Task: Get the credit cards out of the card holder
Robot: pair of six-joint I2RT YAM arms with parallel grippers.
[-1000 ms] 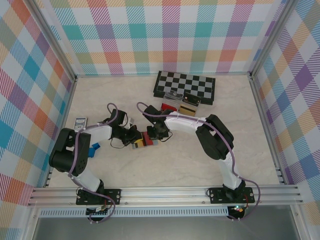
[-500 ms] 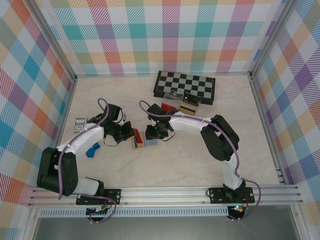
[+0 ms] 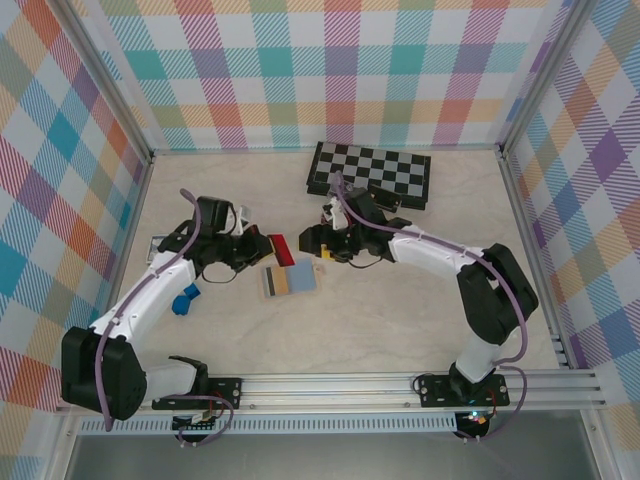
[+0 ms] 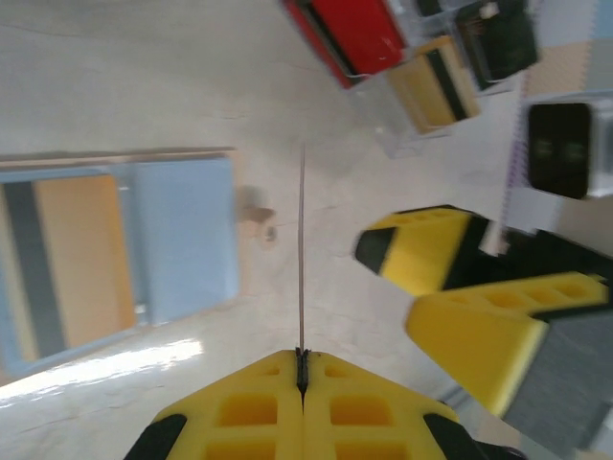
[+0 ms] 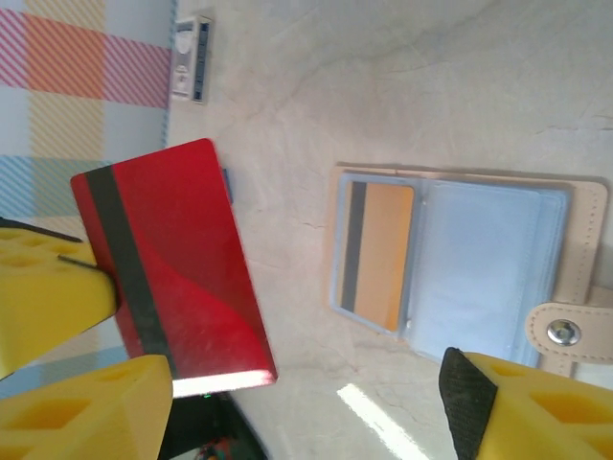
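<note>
Pulled back from card holder [image 3: 290,281] since earlier frame, jaws spread wide: right gripper [image 3: 322,245]. Clamped on red credit card [image 3: 281,247], just beside holder: left gripper [image 3: 255,244]. Holder open flat on table [image 3: 400,320], orange-tan card [image 5: 378,254] inside.

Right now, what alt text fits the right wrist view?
A red credit card with a dark stripe is pinched by the left gripper. Beside it the light blue card holder lies open, an orange card in one pocket.
</note>
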